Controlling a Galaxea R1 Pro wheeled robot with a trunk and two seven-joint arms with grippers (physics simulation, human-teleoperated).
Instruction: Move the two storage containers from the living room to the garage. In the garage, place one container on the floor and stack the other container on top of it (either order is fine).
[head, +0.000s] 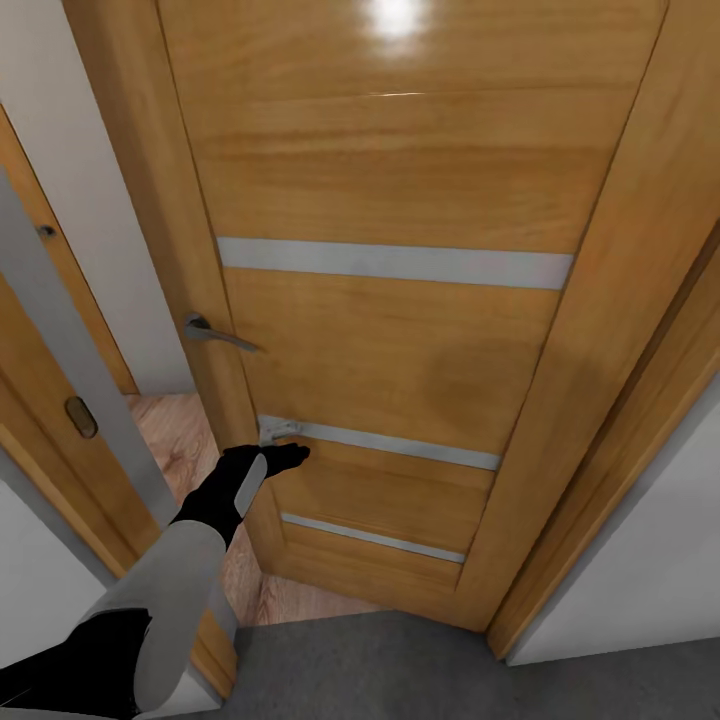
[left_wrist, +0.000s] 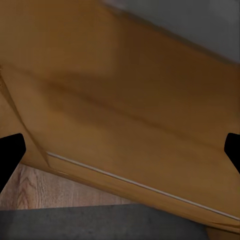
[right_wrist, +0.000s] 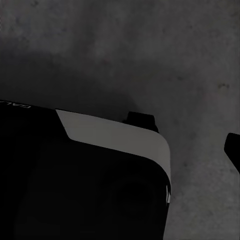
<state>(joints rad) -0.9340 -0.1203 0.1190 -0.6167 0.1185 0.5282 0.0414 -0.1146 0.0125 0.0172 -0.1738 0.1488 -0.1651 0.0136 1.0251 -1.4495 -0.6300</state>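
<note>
From the head view we see a wood-panelled door with grey strips and a lever handle, pale wood-plank flooring past its edge, dark grey floor nearest us. Left arm reaches forward, left gripper at the door's lower strip. Left wrist view: fingertips spread wide, door close ahead. Right wrist view: grey floor and robot body; one fingertip at the frame edge, so we cannot tell the right gripper's state.

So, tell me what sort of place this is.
Likely a house doorway between two rooms: a wood-panelled door with a metal lever handle, dark grey floor on the near side and pale wood planks beyond. The left gripper reaches toward the door.
</note>
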